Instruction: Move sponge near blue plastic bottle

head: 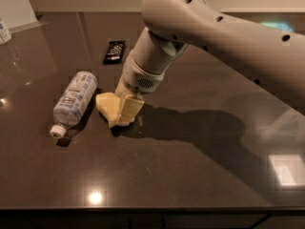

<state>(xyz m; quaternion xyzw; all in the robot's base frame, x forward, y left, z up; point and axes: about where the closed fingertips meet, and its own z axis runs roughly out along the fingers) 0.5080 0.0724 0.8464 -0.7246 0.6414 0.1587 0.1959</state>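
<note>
1. Arm (214, 27) is hiding the gripper's (125, 110) top; its pale yellow is blending into the sponge (106, 106), which it is releasing.
2. Sponge is sitting just beside the bottle (75, 99), which is lying down.
3. Dark glossy table (190, 175) is reflecting lights.

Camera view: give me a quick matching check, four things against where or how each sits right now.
1. blue plastic bottle
2. sponge
3. black wrapper
4. tool

A. flat on the table, farther back than the bottle
B. lying on its side, white cap toward the camera
C. below the arm's wrist, down at the sponge
D. pale yellow block next to the bottle, on its picture-right side

Pairs: 1-B, 2-D, 3-A, 4-C
</note>
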